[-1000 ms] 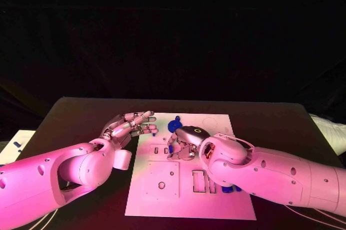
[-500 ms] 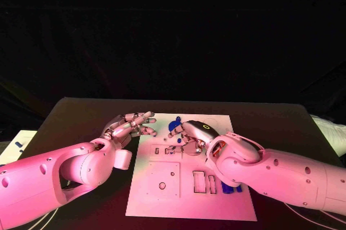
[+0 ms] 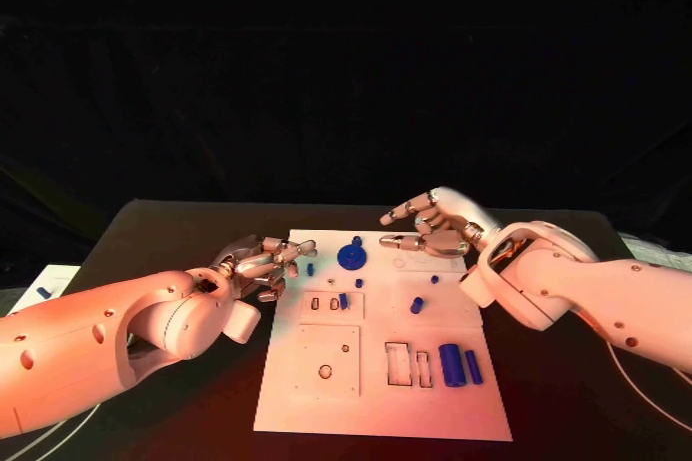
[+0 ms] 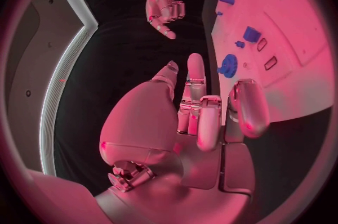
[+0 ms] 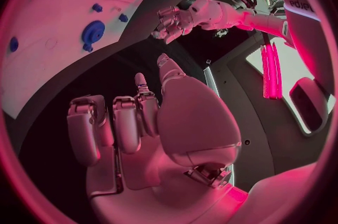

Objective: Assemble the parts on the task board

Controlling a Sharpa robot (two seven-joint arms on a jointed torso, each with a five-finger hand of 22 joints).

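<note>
the left hand (image 3: 260, 263) hovers just beside the left edge of the task board (image 3: 320, 401), near its far end, fingers loosely curled and apart, holding nothing; the left wrist view shows its palm bare too.

on the task board itself, the work looks partly done. going from its left edge across: a pair of small slots (image 3: 333, 303) sits in the raised panel near the left side, and a small blue piece (image 3: 343, 301) stands in or at one of them, though whether it is fully seated is hard to tell. just past that, toward the far edge, a round blue gear (image 3: 352, 254) sits on the board, with a tiny blue peg (image 3: 359, 282) just nearer than it. toward the board's middle right, a short blue part (image 3: 417, 305) lies tilted on the surface and looks loose. the rectangular cut-outs (image 3: 407, 365) in the near half appear unfilled, and two blue cylinders (image 3: 460, 365) lie side by side just to the right of them, seemingly not yet placed.

the right hand (image 3: 428, 231) is raised above the far right corner of the task board, fingers curled partway inward yet apart, with nothing in its grasp.

my reading: some pieces are set, the loose part and the two cylinders remain.
</note>
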